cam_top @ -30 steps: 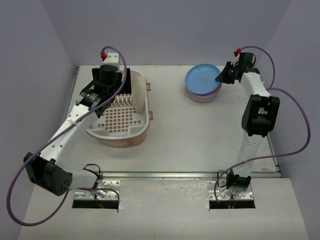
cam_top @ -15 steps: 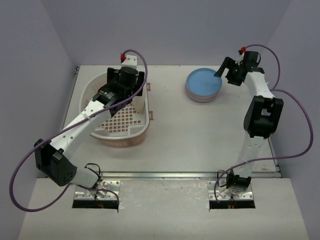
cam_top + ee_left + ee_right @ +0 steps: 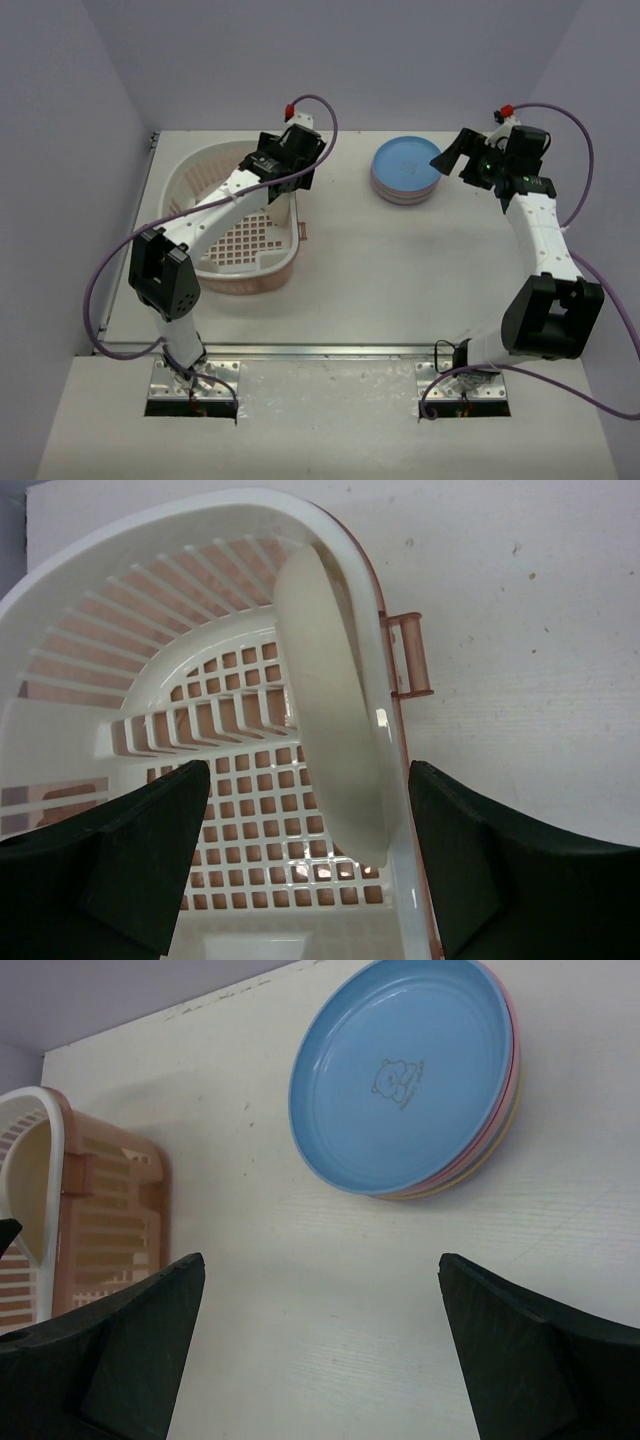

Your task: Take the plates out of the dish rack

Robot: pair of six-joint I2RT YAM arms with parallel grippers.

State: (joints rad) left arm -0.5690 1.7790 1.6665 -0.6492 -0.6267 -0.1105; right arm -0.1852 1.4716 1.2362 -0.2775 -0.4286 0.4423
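The left gripper (image 3: 310,780) is held with fingers apart either side of the cream plate (image 3: 330,710), which is stood on edge against the dish rack (image 3: 150,580) wall, seemingly untouched. The right gripper (image 3: 320,1270) is spread wide near the blue-topped stack (image 3: 400,1070) on the table (image 3: 300,1360).

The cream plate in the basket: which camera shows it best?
The left wrist view: the cream plate stands on edge against the dish rack's wall, mid-frame. The top view shows only its thin edge beside the left arm; the right wrist view catches a sliver at far left.
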